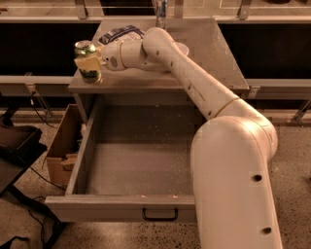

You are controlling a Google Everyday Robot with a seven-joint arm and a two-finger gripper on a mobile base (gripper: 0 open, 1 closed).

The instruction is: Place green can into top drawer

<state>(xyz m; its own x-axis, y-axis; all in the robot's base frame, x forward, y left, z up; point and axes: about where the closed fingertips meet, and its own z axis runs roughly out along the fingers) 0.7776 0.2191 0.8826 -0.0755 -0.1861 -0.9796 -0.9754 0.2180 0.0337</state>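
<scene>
We see the white arm [233, 160] filling the right side and reaching up and left across the grey counter [214, 53]. Below the counter the top drawer [121, 206] stands pulled fully out, its speckled floor bare, its dark handle [159, 215] on the front panel nearest us. A cardboard box [60, 146] sits on the floor just beside the drawer's left wall. On the counter behind the arm lies a dark patterned bag [119, 33], and a slim can [159, 9] stands at the back edge. The gripper [88, 63] is over the counter's front left corner, its jaws closed around the green can [86, 48], with one yellowish finger [87, 61] across its front. The can is upright, above the counter and outside the drawer; we cannot tell whether its base touches the surface.
</scene>
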